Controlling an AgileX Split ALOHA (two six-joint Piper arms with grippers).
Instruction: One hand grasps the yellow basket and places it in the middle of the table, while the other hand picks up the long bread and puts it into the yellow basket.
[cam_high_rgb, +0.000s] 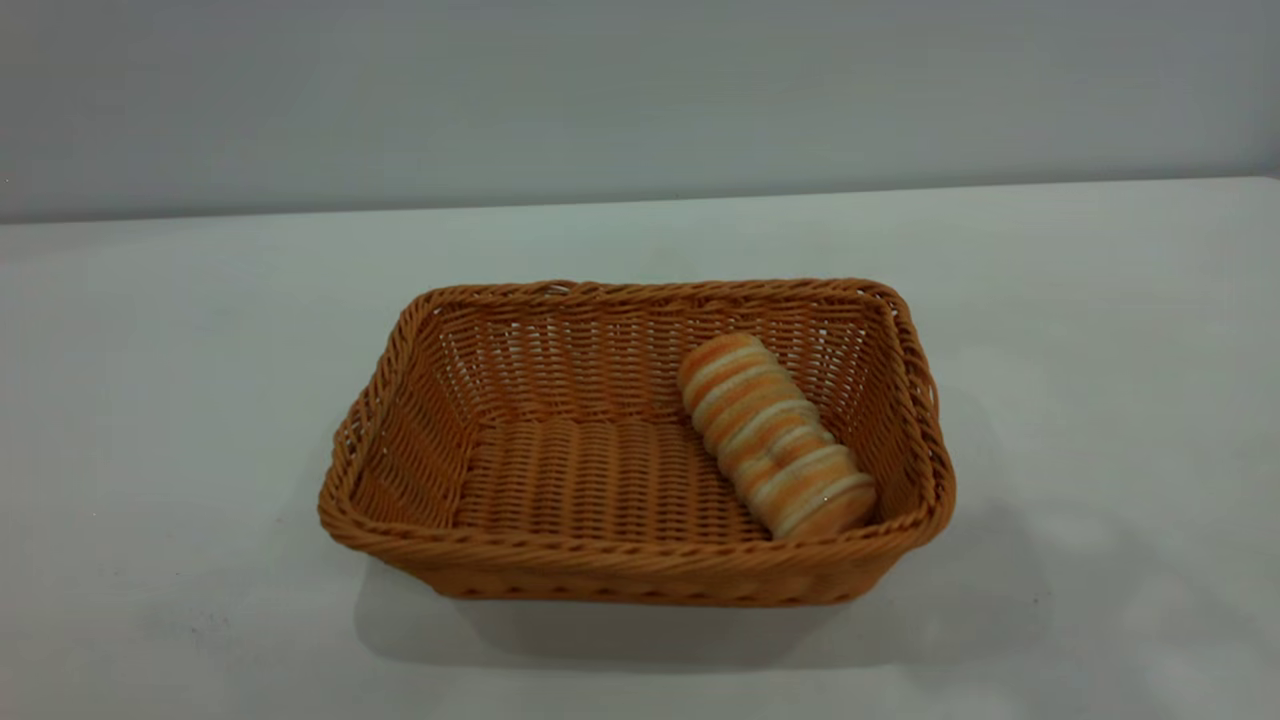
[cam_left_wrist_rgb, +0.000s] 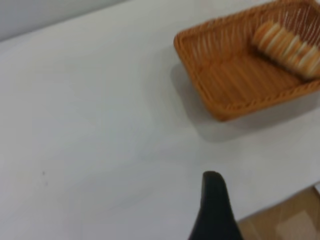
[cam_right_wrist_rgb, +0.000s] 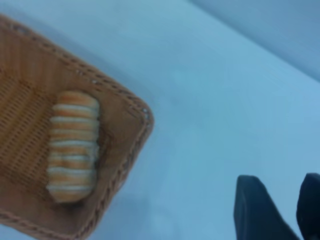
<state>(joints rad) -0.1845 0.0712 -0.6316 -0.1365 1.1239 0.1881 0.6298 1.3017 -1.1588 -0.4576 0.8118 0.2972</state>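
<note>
The table (cam_high_rgb: 180, 420) is a wide, flat, plain white surface. At its middle sits the yellow basket (cam_high_rgb: 590, 560), a shallow rectangular wicker tray with a braided rim and sloping open-weave sides. Inside, against its right wall, lies the long bread (cam_high_rgb: 775, 440), an oblong ridged loaf striped orange and cream. The right gripper (cam_right_wrist_rgb: 280, 210) hovers off the basket, its dark fingers narrowly parted. The left gripper (cam_left_wrist_rgb: 215, 210) shows one dark finger only; I cannot tell its state. No writing is visible.

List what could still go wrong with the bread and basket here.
The long bread leans on the yellow basket's right wall, so a jolt could roll it flat. The right gripper hovers off that corner, empty; a careless swing might nudge the basket off its central spot on the table.
</note>
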